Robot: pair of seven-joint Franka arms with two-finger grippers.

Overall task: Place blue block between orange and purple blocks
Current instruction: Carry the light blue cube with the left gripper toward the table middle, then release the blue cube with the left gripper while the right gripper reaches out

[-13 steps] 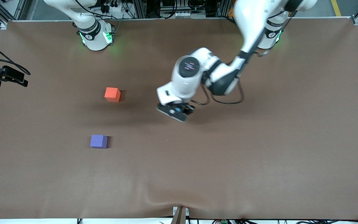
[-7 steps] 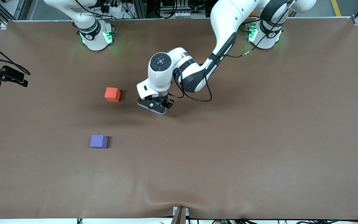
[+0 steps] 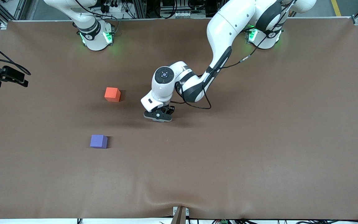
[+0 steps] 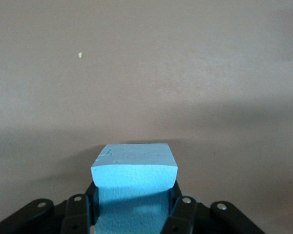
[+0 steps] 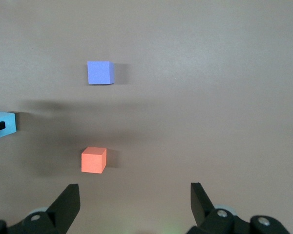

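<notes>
White arms with black joints, trailing black cables, green-lit bases.

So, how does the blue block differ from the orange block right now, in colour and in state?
The blue block is light sky-blue and clamped between the fingers of the left gripper; the orange block is bright orange-red and sits free on the table. No gripper touches the orange block, and the right gripper hangs open above it. Both look like matte cubes of similar size.
</notes>
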